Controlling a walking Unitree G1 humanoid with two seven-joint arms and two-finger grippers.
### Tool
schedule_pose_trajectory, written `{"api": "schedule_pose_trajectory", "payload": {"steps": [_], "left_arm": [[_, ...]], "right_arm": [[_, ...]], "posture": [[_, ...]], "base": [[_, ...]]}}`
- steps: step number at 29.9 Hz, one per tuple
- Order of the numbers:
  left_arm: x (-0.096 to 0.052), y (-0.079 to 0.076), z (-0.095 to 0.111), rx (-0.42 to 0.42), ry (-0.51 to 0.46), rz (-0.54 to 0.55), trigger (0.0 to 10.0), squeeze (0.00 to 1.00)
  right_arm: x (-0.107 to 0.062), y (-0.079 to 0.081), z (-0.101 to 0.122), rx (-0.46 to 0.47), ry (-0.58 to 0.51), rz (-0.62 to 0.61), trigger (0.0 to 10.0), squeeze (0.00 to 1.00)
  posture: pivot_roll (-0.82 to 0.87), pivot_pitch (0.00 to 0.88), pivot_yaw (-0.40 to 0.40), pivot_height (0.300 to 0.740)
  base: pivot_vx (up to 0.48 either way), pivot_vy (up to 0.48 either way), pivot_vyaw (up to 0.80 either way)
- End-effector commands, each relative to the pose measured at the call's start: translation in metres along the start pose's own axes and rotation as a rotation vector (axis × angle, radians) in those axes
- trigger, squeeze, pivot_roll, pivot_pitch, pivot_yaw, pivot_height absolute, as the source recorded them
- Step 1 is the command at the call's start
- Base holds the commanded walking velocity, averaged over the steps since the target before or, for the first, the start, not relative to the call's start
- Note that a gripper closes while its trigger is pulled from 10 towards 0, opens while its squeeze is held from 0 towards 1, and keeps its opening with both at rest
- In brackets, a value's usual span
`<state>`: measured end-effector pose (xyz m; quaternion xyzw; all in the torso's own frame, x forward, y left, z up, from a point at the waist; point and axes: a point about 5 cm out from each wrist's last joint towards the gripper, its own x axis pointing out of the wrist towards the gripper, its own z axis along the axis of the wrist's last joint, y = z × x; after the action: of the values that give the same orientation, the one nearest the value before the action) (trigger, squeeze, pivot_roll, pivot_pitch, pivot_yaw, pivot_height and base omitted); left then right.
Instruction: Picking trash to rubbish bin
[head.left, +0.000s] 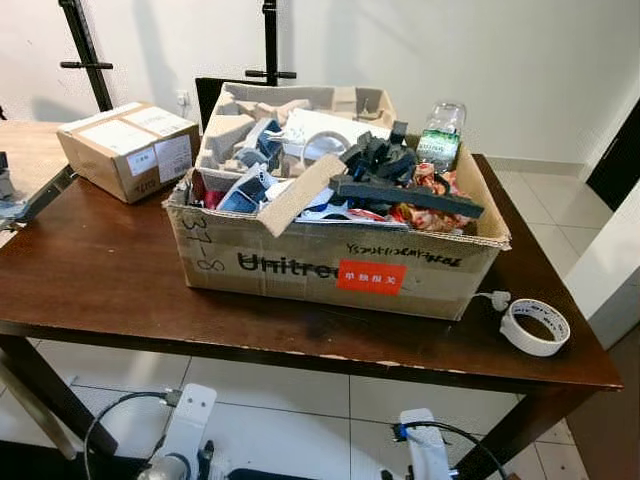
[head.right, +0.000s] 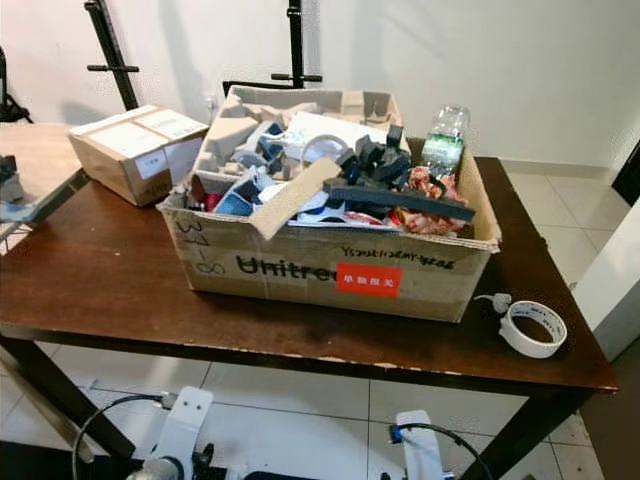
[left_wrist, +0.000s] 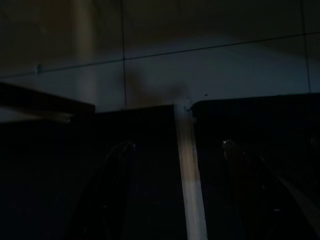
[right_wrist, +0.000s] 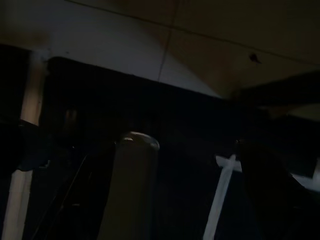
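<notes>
Room: white walls and pale tiled floor, with a dark wooden surface across the middle and black stand poles against the wall behind it.
Far left: a lighter table edge butts up beside the surface, carrying some small grey gear that is too cropped to identify.
Small box: a sealed cardboard box with white labels sits at the back left corner, apart from the clutter, so it looks like stored goods rather than rubbish.
Big carton: an open Unitree-printed carton with a red sticker takes the centre; it appears to serve as the collecting place for the trash.
Trash: a heap of moulded pulp packing, black foam pieces, a loose cardboard strip and crinkled wrappers fills the carton above its rim.
Bottle: a clear plastic bottle stands at the carton's back right corner.
Tape: a white tape roll lies flat near the front right corner, just beside the carton and not in it, a likely next pick.
Left pincer: the arm hangs low below the surface edge; its wrist view is too dark to tell the pincer's state.
Right pincer: the arm is moving, and I cannot tell its state either.
</notes>
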<state>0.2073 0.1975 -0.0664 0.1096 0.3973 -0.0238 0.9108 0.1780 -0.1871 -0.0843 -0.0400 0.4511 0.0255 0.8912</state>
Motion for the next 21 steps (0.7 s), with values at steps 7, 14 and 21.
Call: {"api": "schedule_pose_trajectory", "payload": {"steps": [7, 14, 21], "left_arm": [[-0.007, 0.042, 0.001, -0.176, -0.09, 0.009, 10.0, 0.0], [-0.011, 0.008, -0.002, -0.144, -0.12, -0.335, 10.0, 0.0], [-0.009, -0.011, 0.002, -0.152, -0.134, -0.386, 10.0, 0.0]], "right_arm": [[-0.005, -0.029, -0.003, 0.077, -0.002, -0.076, 10.0, 0.0], [-0.005, -0.027, -0.003, 0.028, -0.026, -0.064, 10.0, 0.0], [-0.002, -0.006, 0.001, 0.005, -0.042, -0.006, 10.0, 0.0]], "posture": [[0.07, 0.077, -0.006, 0.74], [0.08, 0.082, -0.003, 0.74], [0.08, 0.079, 0.018, 0.74]], "base": [[0.0, 0.0, 0.0], [0.0, 0.0, 0.0], [0.0, 0.0, 0.0]]}}
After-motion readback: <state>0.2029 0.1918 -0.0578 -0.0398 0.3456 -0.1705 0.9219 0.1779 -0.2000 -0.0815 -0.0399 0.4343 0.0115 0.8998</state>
